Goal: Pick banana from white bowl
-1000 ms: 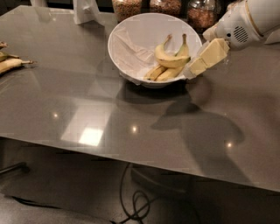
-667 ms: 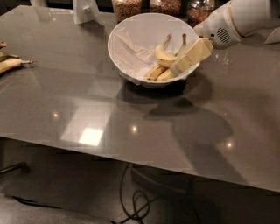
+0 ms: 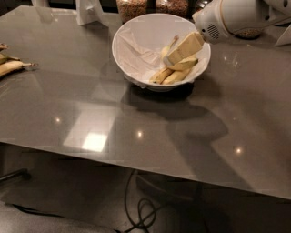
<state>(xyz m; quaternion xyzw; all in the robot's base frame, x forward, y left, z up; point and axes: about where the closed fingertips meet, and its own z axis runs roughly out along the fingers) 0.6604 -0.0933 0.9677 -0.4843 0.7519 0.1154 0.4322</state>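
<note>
On the gray table (image 3: 91, 118) we see the white bowl (image 3: 150, 27), paper-lined, with the banana (image 3: 175, 75) against its right wall. The gripper (image 3: 176, 54) reaches in from the right, low over the fruit; whether it grips anything we cannot tell. Glass jars (image 3: 132, 7) stand behind.

Unpeeled yellow bananas (image 3: 174, 75) lie in paper-lined white bowl (image 3: 146, 26), end effector (image 3: 183, 48) just above

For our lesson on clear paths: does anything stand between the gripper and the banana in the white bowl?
Nothing visible does. The gripper reaches over the right rim of the white bowl and is right at the banana pieces. The crumpled paper lies to their left, not over them.
</note>
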